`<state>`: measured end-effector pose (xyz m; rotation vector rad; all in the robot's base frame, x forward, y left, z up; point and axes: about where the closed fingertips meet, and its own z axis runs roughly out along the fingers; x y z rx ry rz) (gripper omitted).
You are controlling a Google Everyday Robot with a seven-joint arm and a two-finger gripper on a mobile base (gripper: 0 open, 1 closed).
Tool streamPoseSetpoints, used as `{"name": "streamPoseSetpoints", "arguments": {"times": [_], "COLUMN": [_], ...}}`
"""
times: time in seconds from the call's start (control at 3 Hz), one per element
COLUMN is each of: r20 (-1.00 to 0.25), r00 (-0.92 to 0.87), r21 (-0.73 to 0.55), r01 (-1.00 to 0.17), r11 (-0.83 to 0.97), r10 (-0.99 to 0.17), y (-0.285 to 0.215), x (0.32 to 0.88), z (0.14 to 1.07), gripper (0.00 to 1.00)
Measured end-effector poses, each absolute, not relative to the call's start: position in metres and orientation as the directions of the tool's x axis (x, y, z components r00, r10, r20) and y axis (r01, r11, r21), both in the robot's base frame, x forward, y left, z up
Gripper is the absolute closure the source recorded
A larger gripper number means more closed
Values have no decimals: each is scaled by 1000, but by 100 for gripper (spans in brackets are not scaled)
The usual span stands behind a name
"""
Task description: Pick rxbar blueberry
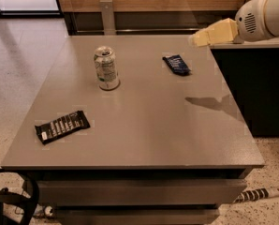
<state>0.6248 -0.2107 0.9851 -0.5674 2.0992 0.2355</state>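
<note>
The rxbar blueberry, a small dark-blue wrapper whose print is too faint to read, lies flat at the far right of the grey table. The gripper hovers just beyond it; clenched or released, I cannot tell. A pale can stands mid-table. A black bar with illegible white lettering lies near left.

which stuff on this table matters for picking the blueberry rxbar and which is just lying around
For the job:
- rxbar blueberry, flat on the table, far right
- gripper, in the air over the far right edge, clear of the bar

Just lying about:
- can, upright, left of the bar
- black bar with white lettering, near left corner
</note>
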Motion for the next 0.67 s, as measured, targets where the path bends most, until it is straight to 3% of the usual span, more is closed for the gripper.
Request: {"name": "streamPoseSetpoints", "arguments": {"times": [0.67], "r20": [-843], "r00": [-463], "r21": [13], "r01": [-527], "r11": [850], "r10": [-274], "y": [-144], "x": [677], "z": [928], "gripper": [0]}}
